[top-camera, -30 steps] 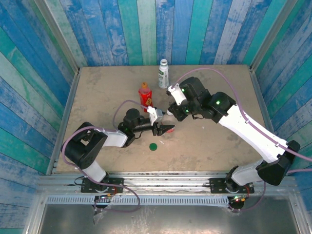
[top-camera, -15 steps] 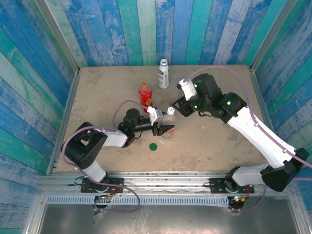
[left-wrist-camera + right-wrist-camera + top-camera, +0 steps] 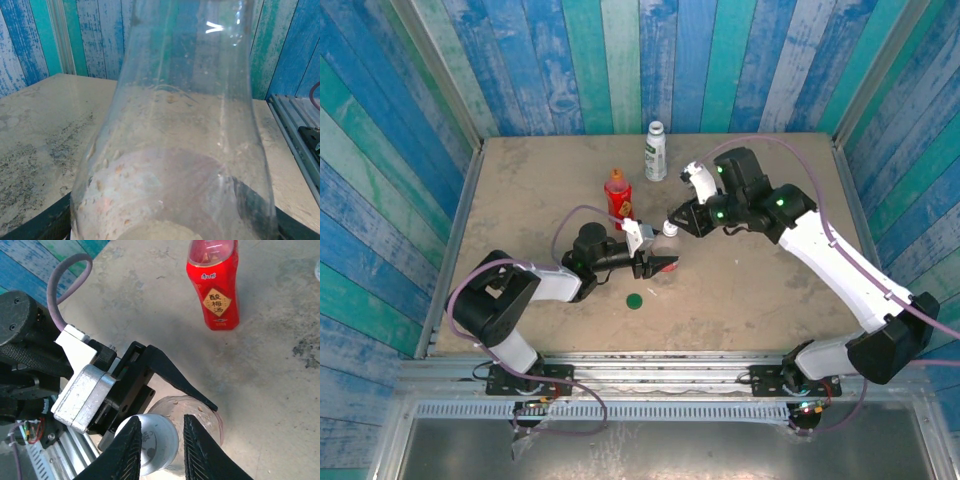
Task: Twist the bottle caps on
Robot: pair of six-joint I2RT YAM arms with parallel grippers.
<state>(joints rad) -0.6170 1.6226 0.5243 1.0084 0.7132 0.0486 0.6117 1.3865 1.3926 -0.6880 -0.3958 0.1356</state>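
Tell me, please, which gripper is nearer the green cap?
Left. The left gripper, holding the clear bottle, is just beyond the green cap; the right gripper hovers farther back, over the bottle.

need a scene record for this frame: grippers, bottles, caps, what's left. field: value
left gripper: shut on clear bottle, bottle upright
right gripper: above the clear bottle, fingers either side of white cap; grip unclear
white cap: sits on the clear bottle's mouth
red bottle: upright, orange cap on top
white-labelled bottle: upright at the back, apart from both grippers
dark green cap: loose on table, near the left arm
remaining: dark green cap not yet on a bottle
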